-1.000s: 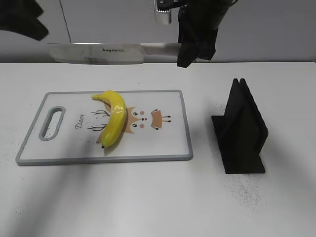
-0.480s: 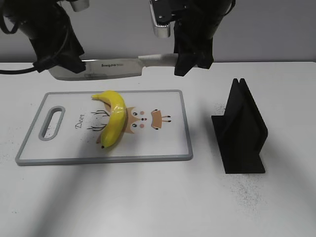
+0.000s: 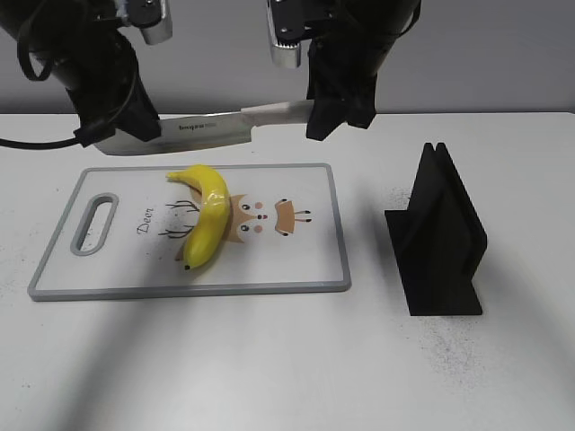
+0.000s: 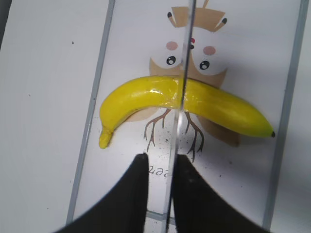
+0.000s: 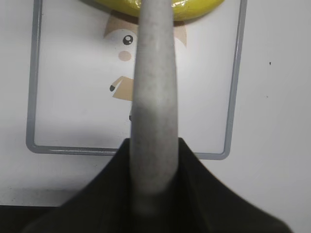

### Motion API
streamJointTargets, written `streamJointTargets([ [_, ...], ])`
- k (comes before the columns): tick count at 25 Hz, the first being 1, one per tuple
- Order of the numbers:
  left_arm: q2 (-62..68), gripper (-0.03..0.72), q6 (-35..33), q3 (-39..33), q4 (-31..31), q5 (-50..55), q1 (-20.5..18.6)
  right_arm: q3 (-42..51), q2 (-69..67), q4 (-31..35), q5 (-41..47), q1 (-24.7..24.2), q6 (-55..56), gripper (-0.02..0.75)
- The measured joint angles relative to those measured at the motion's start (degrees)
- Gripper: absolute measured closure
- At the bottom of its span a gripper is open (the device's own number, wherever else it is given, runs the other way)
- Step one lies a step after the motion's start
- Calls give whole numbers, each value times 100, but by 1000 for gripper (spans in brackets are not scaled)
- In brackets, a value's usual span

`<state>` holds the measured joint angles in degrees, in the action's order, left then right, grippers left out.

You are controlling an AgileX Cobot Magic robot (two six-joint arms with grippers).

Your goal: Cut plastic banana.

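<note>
- Glossy yellow plastic is what the plastic banana [image 3: 207, 215] looks made of, so it is probably light, stiff and slippery; it lies loose on the cutting board [image 3: 305, 269], across the printed deer face, with nothing pinning it.
- A curved, slick toy like this may roll or skid under a blade (its dark tip points toward the board's near edge in the exterior view), so pressing at the thick middle of the curve seems safest.
- The knife [image 3: 193, 132] hangs level above the board's far edge, its blade crossing the banana's middle in the left wrist view.
- The left gripper [image 4: 156, 167] has its two dark fingers closing on the blade near its tip end.
- The right gripper [image 5: 151, 165] clamps the pale handle, its fingers snug on both sides.
- The board's grey rim leaves room on both sides of the banana, and its slot handle sits well to the left.
- To the right, well apart from the board, stands a black knife stand [image 3: 437, 235]; it lies clear of a straight descent.
</note>
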<state>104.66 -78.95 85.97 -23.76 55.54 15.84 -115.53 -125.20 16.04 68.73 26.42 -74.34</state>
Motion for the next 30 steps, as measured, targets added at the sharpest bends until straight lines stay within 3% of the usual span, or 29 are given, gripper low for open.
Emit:
streamJointTargets([
  [6,76,694,-42,0,64,-267,0,-18,-107,0,-178,-11,61,577],
  [20,1473,704,-134,33,-107,-665,0,-54,-1245,-113,-338,-58,76,577],
  [30,1472,704,-182,115,-261,-599,11,-135,-1419,-196,-254,-85,131,577],
])
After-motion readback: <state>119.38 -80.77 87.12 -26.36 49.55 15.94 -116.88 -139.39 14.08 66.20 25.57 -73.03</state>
